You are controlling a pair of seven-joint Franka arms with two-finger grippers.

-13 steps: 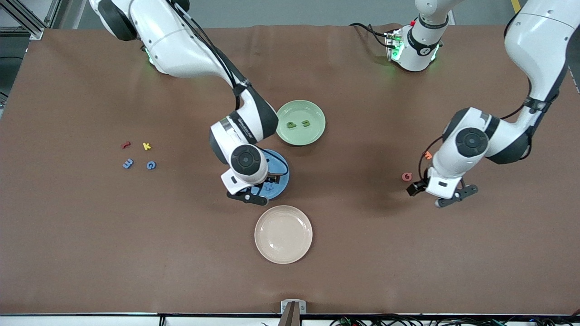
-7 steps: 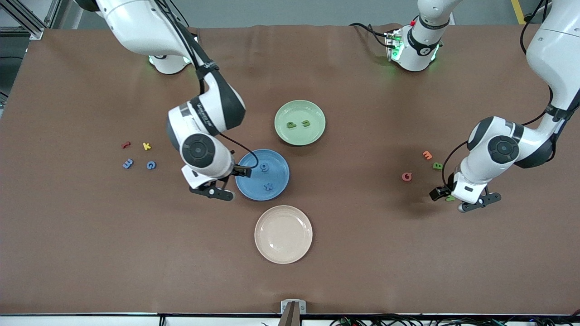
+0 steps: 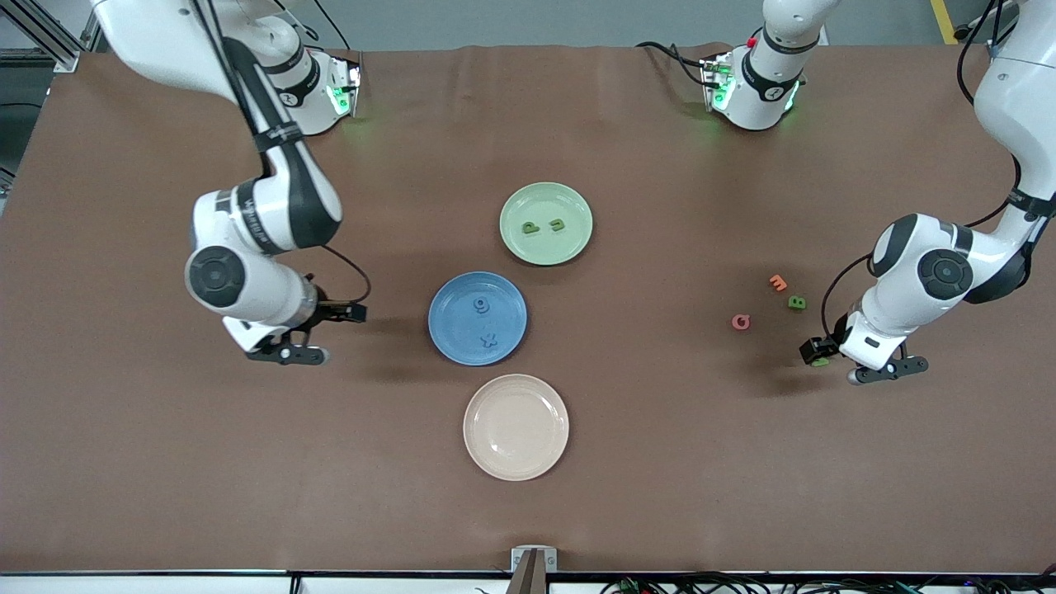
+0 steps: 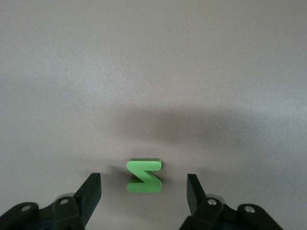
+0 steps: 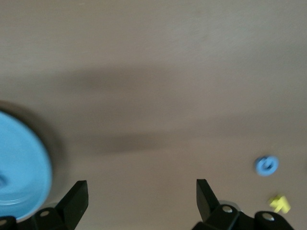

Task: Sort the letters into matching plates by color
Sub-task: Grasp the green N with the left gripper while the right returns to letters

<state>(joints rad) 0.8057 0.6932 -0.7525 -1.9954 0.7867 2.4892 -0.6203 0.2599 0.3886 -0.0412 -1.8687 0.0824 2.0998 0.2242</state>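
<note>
The right tool (image 3: pixel 285 351) hangs spread wide over bare worktop (image 3: pixel 660 462) beside the blue plate (image 3: pixel 478 318); the green plate (image 3: pixel 546 223) holds two green letters (image 3: pixel 544 226); the left tool (image 4: pixel 144 191) gapes around a green Z (image 4: pixel 144 175).

Cut off, blurred and partly hidden

In the right wrist view the blue plate (image 5: pixel 19 165) runs off the edge, blurred; in the front view the left arm's wrist mostly covers the green letter (image 3: pixel 819 361).
</note>
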